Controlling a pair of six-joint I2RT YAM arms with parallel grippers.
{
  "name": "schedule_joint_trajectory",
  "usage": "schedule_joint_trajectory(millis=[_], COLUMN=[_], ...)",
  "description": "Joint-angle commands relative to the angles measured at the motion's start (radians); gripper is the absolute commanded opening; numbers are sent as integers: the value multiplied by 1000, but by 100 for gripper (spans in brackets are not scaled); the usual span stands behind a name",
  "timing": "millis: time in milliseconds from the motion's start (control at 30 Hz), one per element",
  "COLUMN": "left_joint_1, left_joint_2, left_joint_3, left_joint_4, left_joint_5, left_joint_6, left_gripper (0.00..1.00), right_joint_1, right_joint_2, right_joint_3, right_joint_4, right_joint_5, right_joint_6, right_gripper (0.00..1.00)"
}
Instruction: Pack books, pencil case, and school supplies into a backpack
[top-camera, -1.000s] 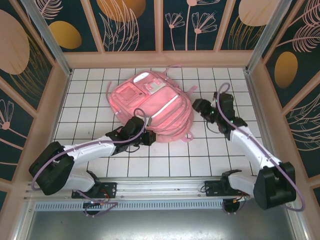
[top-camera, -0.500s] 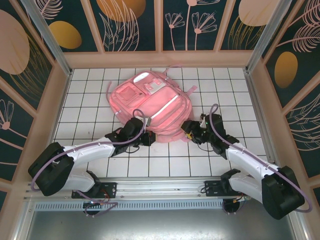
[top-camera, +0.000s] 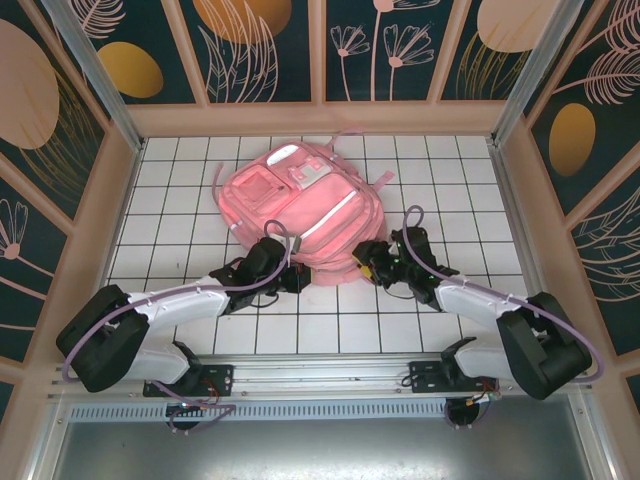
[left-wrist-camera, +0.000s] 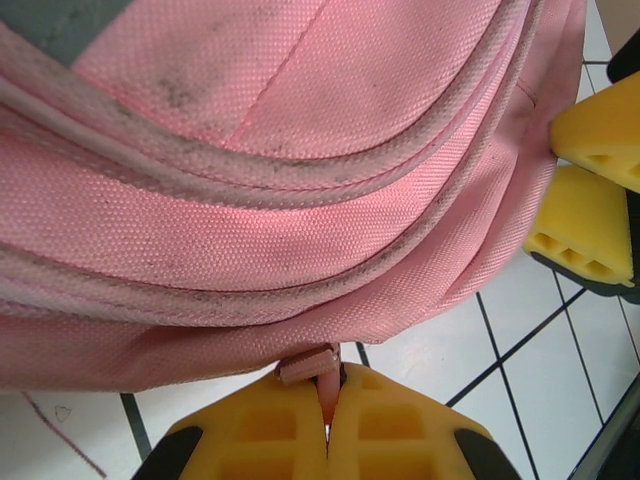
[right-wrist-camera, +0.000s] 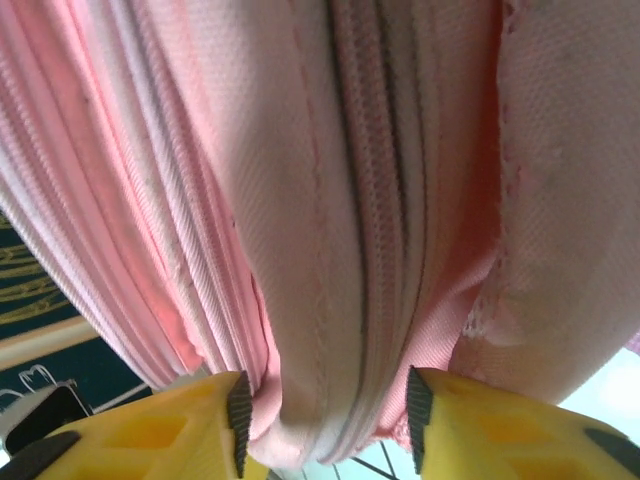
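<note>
- The pink backpack lies flat on the white gridded bench, front up, just beyond both hands, with its near edge reaching them.
- It is pink woven fabric with pale reflective stripes and front pockets. Grey scuffs show along the piped seams, and thin pink straps trail off either side.
- As best I can judge, its long axis runs slantwise. The pocket end points away on the left hand's side, and the other end comes in near the right hand.
- The left hand sits at the near edge with its yellow fingers pressed together on a small pink tab hanging from the bag's lower seam.
- The right hand is at the near right corner, its yellow fingers part-way apart.
- A fold of fabric carrying a zipper line fills the gap between those fingers. I cannot tell whether they are actually pinching it.
</note>
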Motion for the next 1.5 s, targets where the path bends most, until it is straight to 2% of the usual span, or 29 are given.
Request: schedule_joint_trajectory(millis=[0,367,900,1467], left_joint_1=[7,7,6,15], left_joint_2=[-26,-78,-208,-233], left_joint_3=[-10,-22,-85,-115], left_joint_4=[33,-2,-96,-160], left_joint_5=[-33,-66,-202,-302], left_joint_6=[-10,-2,-29,-96], left_gripper=[0,0,0,0], right_joint_1=[10,4,-42,-74], right_joint_2=[26,58,-19,-55], right_joint_3=[35,61,93,109], right_joint_4=[62,75,3,-47], right_joint_5=[36,70,106,107], right_joint_6=[14,72,95,68], right_gripper=[40,0,0,0])
